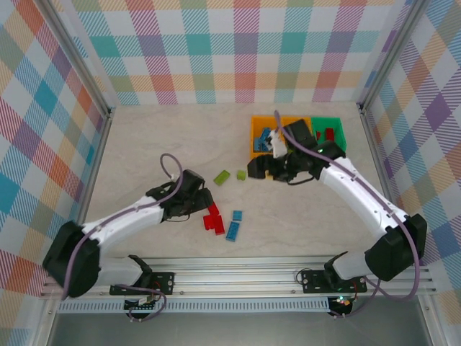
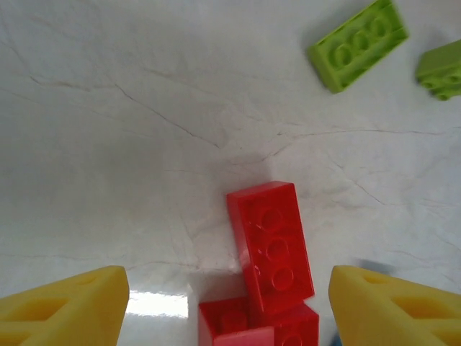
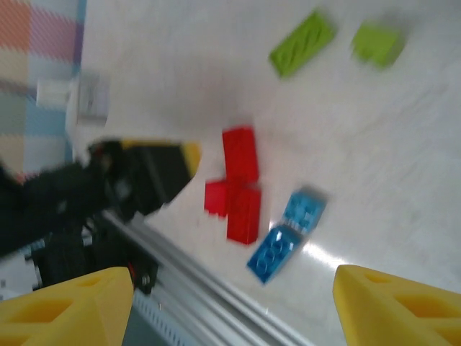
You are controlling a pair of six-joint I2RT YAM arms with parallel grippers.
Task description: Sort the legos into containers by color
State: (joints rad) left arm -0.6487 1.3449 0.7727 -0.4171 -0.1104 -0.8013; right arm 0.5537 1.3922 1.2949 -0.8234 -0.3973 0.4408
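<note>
Left claw (image 2: 230, 310): spread wide with nothing between its yellow fingertips (image 2: 65, 306); it hangs just above the red legos (image 1: 212, 218).
Right claw (image 3: 230, 310): also wide and empty, held over the surface (image 1: 158, 144) close to the bins.
Red legos: a tight cluster near the front; the top red brick (image 2: 270, 245) lies partly over a lower red brick (image 2: 245, 326) and looks slightly tilted.
Other legos: blue legos (image 1: 234, 225) just beside the red ones; lime legos (image 1: 222, 177) between the cluster and the bins.
Containers: orange bin (image 1: 256, 138) with blue pieces inside and green bin (image 1: 338, 124) with red showing, both well apart from the cluster.
Handling: probably light, rigid and glossy, so likely to skid or pivot if pinched off-centre.
Hold: best across the top red brick's two long flat sides, at mid-length, clear of its neighbour.
</note>
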